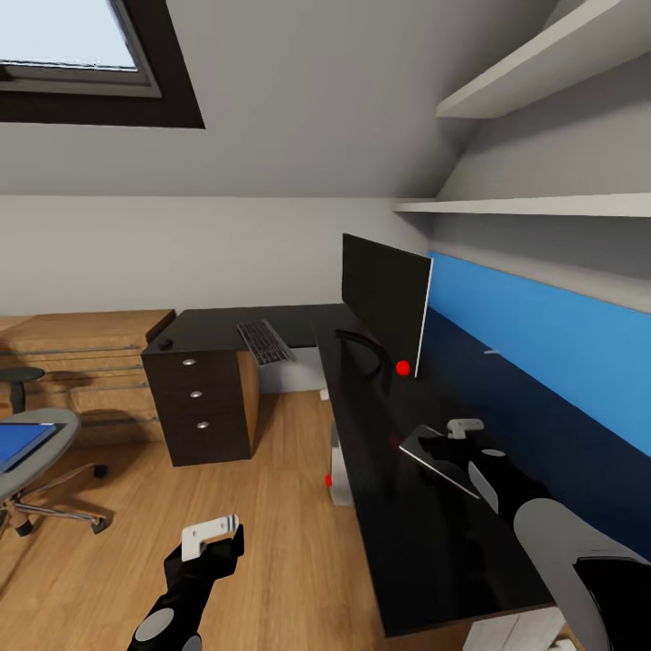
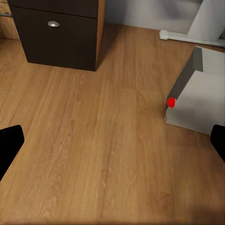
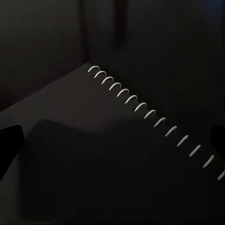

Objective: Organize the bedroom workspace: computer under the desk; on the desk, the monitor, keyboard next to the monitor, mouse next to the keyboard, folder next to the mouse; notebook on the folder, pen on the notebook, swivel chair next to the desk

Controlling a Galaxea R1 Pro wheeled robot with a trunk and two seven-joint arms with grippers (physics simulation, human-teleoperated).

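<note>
Head view: the long L-shaped black-topped desk (image 1: 425, 524) runs along the blue wall. The wide flat black monitor (image 1: 384, 303) stands at the back edge, red dot at its lower corner. The slim silver-grey keyboard (image 1: 265, 342) sits on the far wing, overhanging the front edge. The small black mouse (image 1: 165, 344) lies at the far left corner, above the drawer unit. The right gripper (image 1: 457, 443) is over the thin spiral-bound notebook (image 1: 440, 461) in the middle of the near wing; whether it clamps the notebook I cannot tell. The notebook's long axis runs diagonally, from the front edge towards the wall. The bright blue flat folder (image 1: 20, 445) is on the grey padded swivel chair (image 1: 41, 452), well apart from the desk. The left gripper (image 1: 212, 535) hangs over the wood floor.

Left wrist view: fingers spread, nothing between them. Below, the grey computer box (image 2: 199, 101) stands under the desk.

Right wrist view: the notebook's wire spine runs corner to corner, very dark.

Risk, my read: the notebook is due on the folder, which isn't on the desk yet; set down now, it needs re-stacking. A shallow edge grip could let it pivot and slide off the front edge.
</note>
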